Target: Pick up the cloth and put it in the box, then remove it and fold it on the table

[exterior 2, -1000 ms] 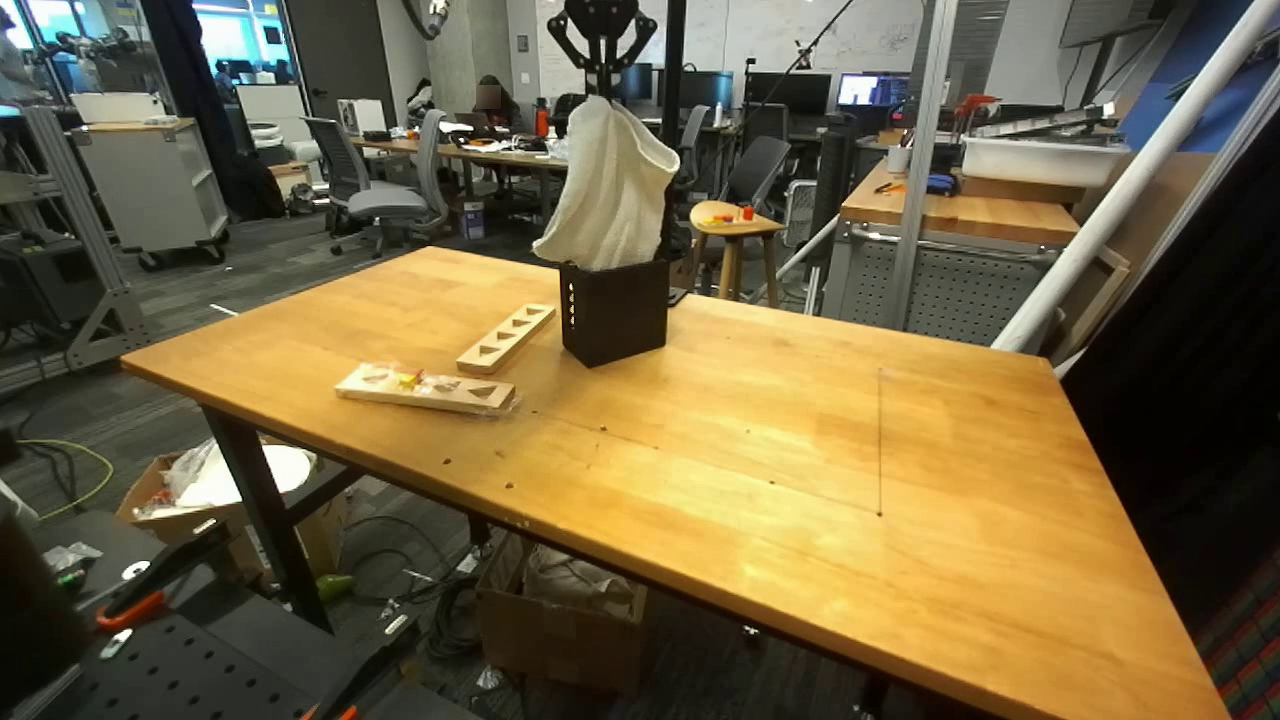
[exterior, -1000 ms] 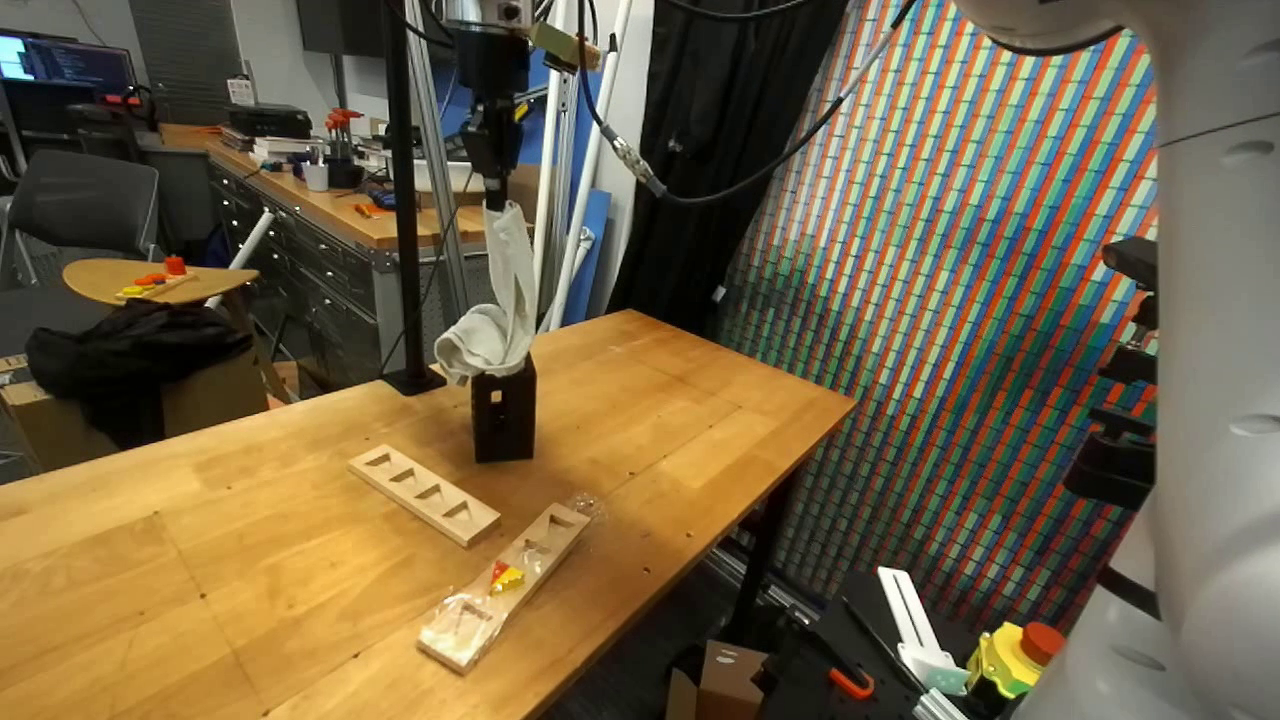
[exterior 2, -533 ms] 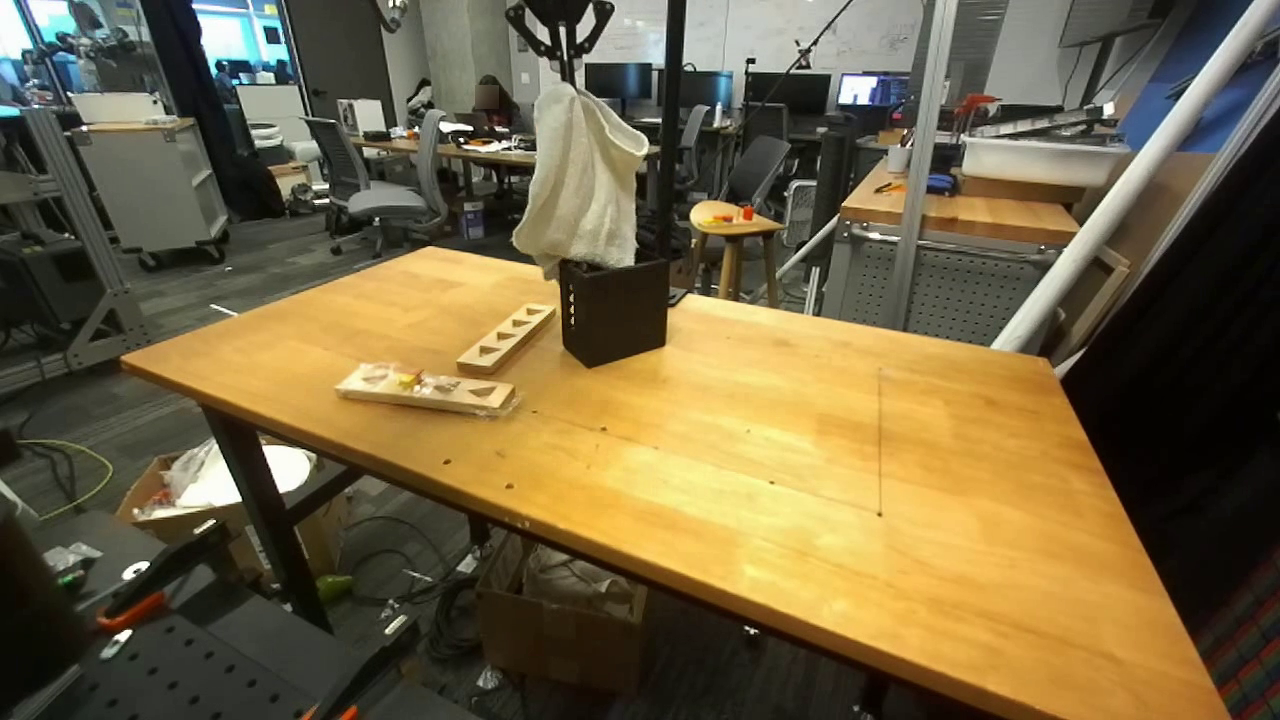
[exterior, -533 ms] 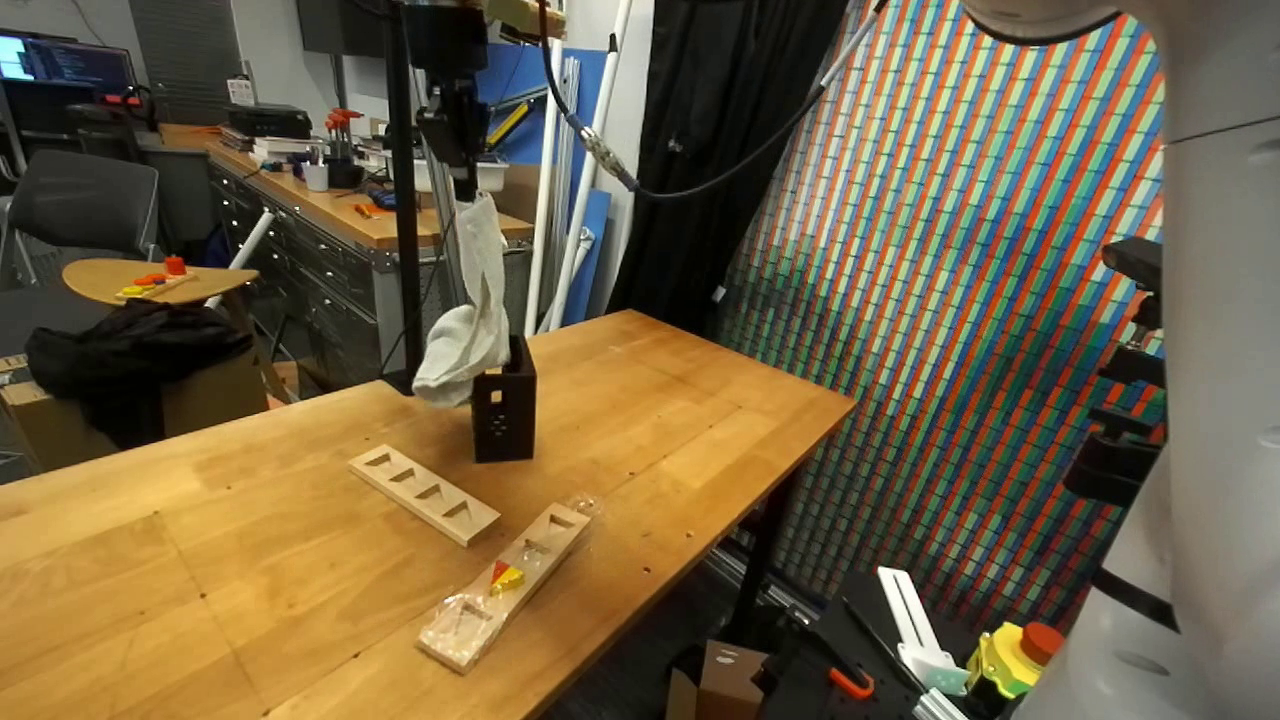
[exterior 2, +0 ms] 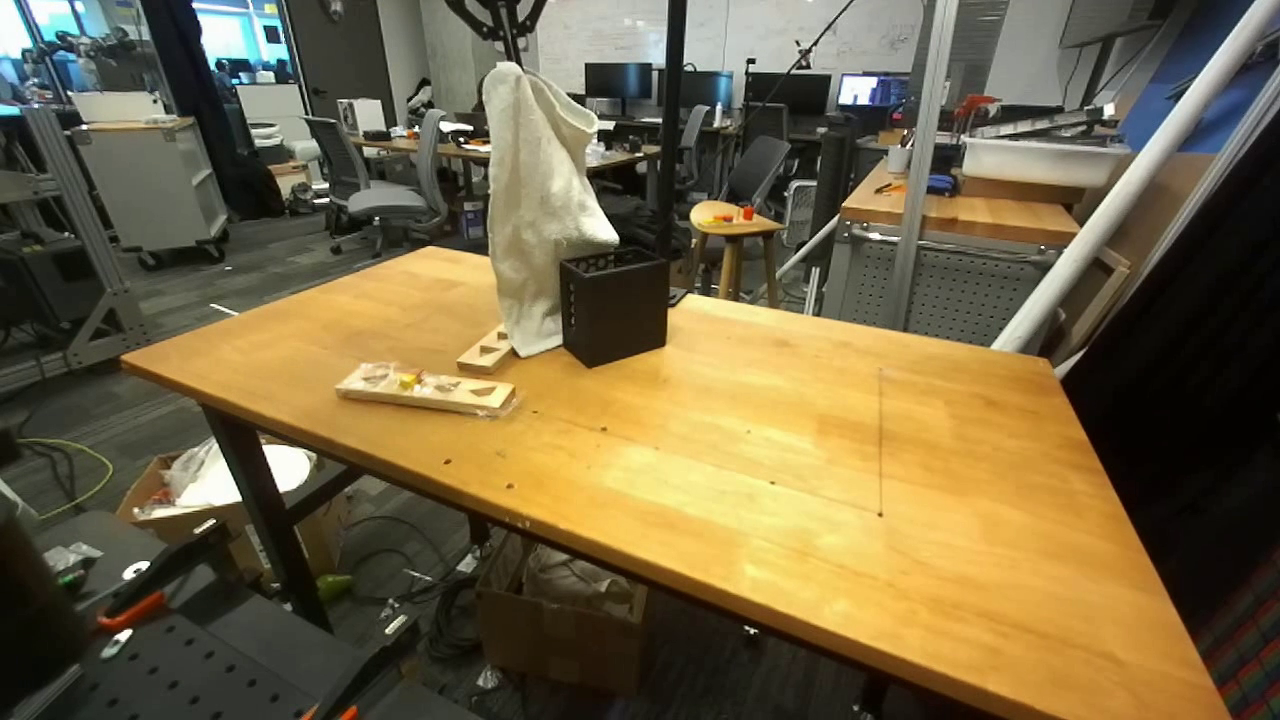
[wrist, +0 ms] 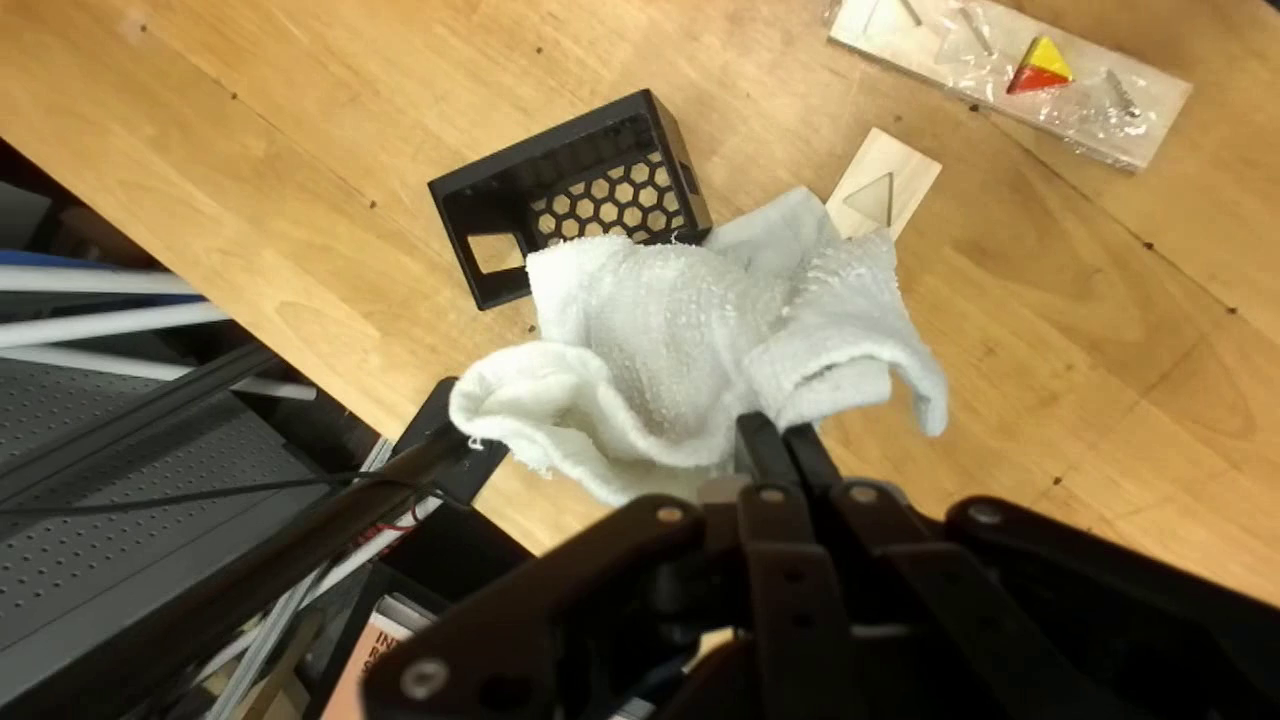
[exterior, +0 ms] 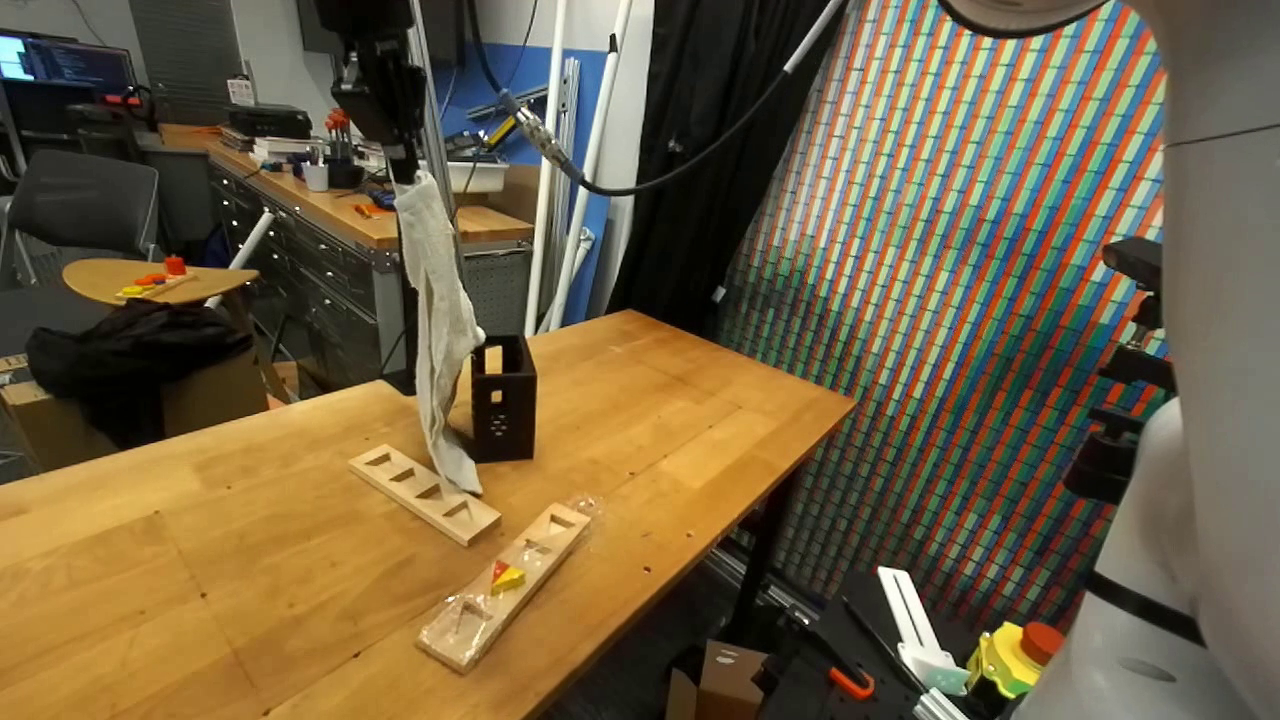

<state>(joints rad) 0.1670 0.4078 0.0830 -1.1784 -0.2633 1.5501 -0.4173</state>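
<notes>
While the cloth (exterior 2: 540, 210) hangs beside the box (exterior 2: 615, 315), near the table (exterior 2: 800, 420) edge where a pole (exterior 2: 674, 120) stands, the gripper (wrist: 780, 430) is clamped on the cloth's top.

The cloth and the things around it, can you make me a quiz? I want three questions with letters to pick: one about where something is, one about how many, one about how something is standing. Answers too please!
1. Where is the cloth?
A) Folded on a chair
B) Hanging from the gripper
C) Spread out on the floor

2. How many slotted wooden boards lie on the table?
A) Two
B) Four
C) Six

3. How is the black box standing?
A) Lying on its side
B) Upside down
C) Upright, open at the top

Answers
1: B, because in both exterior views its top is pinched in the gripper.
2: A, because all three views show two separate boards.
3: C, because the wrist view looks down into its open top.
</notes>
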